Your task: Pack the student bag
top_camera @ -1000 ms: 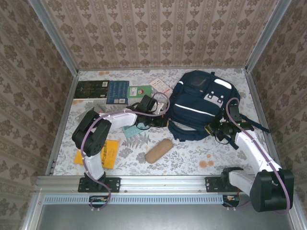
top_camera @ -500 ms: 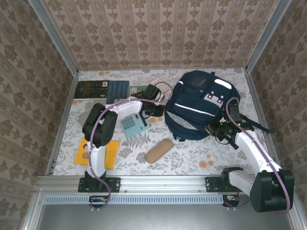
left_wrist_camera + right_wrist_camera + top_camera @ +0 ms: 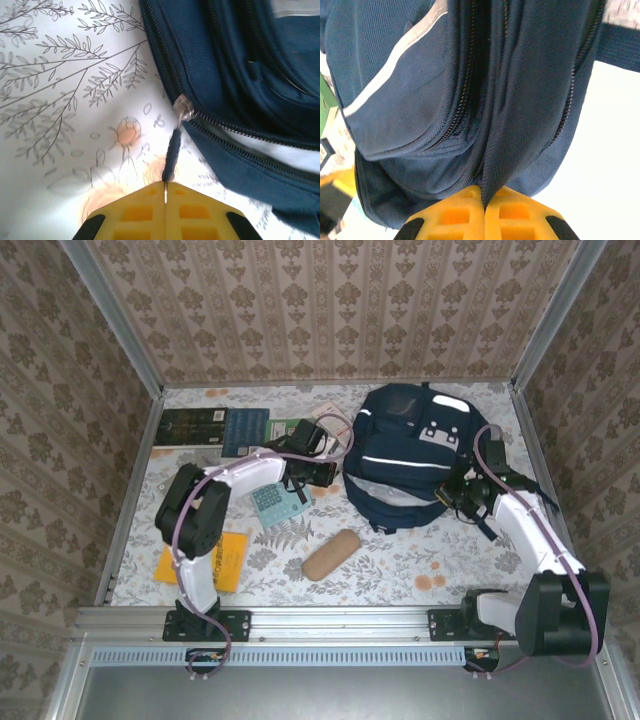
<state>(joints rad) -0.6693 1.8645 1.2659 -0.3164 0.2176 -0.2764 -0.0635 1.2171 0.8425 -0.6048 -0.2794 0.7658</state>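
table (image 3: 400, 562): floral-print top
far right: navy student bag (image 3: 410, 452)
far left: dark book (image 3: 190, 426), blue book (image 3: 245, 430)
middle: teal calculator (image 3: 272, 503), brown pouch (image 3: 331, 554)
near left: yellow booklet (image 3: 224, 558)

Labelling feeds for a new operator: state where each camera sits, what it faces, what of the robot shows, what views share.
Top external: above and behind the arm bases, looking down at the table; both arms, left claw, right claw show.
Left wrist: on the left arm, facing the student bag; its zipper pull is pinched in the shut claw.
Right wrist: on the right arm, facing a fabric fold clamped in its shut claw.
Shared: the bag, in all three.
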